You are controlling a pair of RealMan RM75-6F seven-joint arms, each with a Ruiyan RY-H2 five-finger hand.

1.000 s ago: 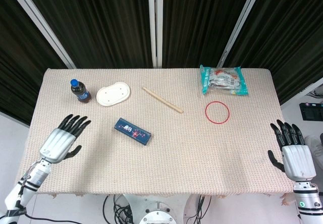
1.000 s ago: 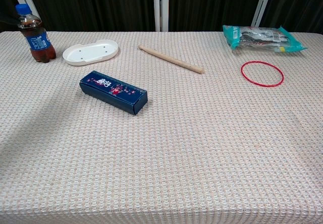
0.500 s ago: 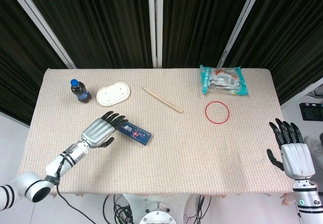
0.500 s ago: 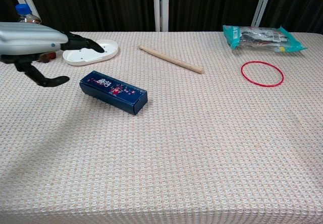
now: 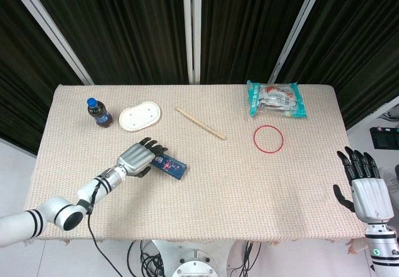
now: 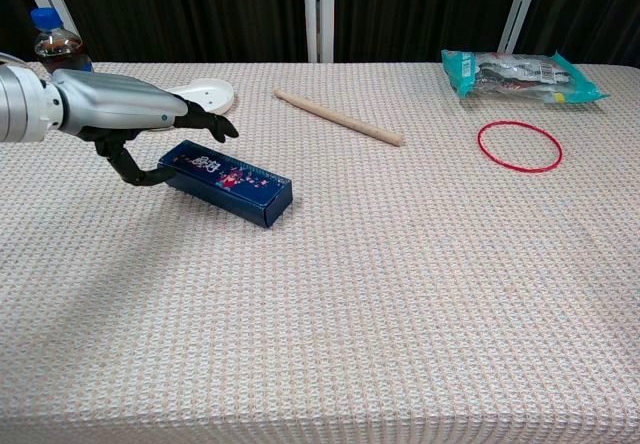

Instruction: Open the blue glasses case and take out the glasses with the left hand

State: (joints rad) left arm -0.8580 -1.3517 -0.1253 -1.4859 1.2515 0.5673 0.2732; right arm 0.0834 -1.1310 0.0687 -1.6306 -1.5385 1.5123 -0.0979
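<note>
The blue glasses case (image 5: 171, 165) (image 6: 232, 183) lies closed and slanted on the woven table cover, left of centre. My left hand (image 5: 139, 158) (image 6: 122, 110) is at the case's left end. Its fingers (image 6: 205, 124) stretch just above the lid and its thumb (image 6: 135, 174) hooks down beside the near-left corner. Nothing shows the hand gripping the case. The glasses are hidden inside. My right hand (image 5: 365, 188) hovers with fingers spread off the table's right front corner, seen only in the head view.
At the back left are a cola bottle (image 5: 98, 112) (image 6: 55, 48) and a white oval dish (image 5: 140, 116) (image 6: 208, 92). A wooden stick (image 5: 201, 123) (image 6: 340, 118) lies mid-back, with a red ring (image 5: 268, 138) (image 6: 519, 146) and a snack packet (image 5: 276, 98) (image 6: 520, 74) at the back right.
My left hand has swept from the table's left front across to the case's left end, its fingers now over the lid. The case stays put, and the right hand barely shifts.
</note>
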